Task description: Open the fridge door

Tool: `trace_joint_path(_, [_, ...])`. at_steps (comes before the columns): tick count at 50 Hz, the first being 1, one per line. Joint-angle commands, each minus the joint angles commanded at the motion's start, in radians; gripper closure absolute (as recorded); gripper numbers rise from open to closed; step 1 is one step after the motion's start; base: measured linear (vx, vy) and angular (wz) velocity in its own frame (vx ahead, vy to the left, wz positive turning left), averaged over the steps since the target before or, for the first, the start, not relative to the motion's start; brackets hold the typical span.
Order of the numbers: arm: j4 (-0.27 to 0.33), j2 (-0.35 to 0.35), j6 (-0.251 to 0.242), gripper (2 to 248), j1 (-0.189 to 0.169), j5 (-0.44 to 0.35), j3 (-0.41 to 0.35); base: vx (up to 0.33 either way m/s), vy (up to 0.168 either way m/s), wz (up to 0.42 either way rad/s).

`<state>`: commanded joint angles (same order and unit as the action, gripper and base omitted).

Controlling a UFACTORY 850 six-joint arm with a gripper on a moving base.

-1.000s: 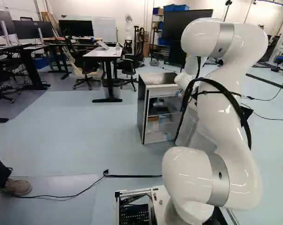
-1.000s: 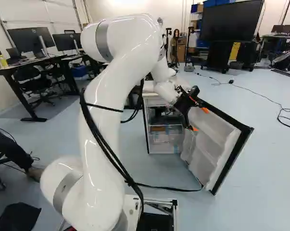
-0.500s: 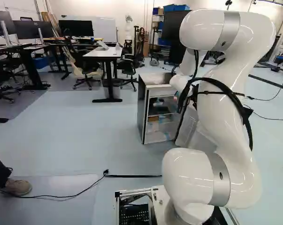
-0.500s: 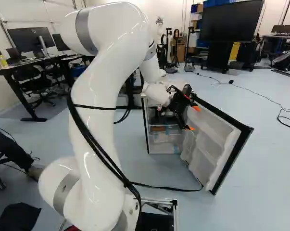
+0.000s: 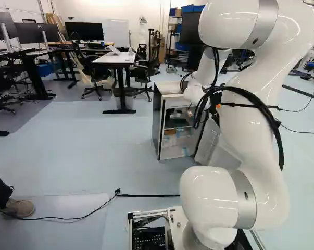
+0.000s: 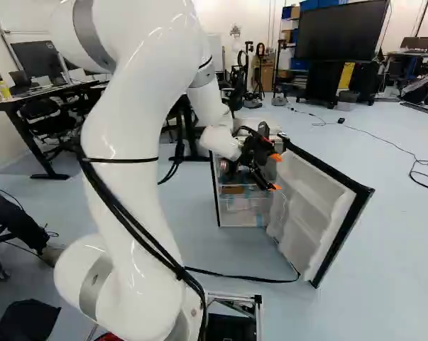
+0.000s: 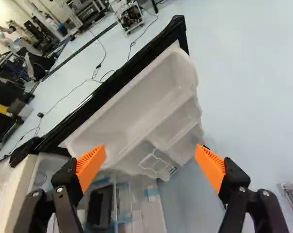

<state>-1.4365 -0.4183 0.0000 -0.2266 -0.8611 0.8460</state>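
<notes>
Spreading two orange-padded fingers [image 7: 91, 167], one end effector [image 6: 275, 172] hovers released beside one open fridge door [image 6: 314, 209].

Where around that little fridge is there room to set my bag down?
Bare floor lies between the fridge and desk in the left base view, and between the open door and long cord in the right one. The fridge's opening is crowded by the arm and gripper.
</notes>
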Motion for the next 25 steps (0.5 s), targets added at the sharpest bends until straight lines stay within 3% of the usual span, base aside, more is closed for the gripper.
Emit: trace_joint_path(25, [0.206, 0.119, 0.000, 3, 0.037, 0.030, -0.160, 0.000, 0.000, 0.000])
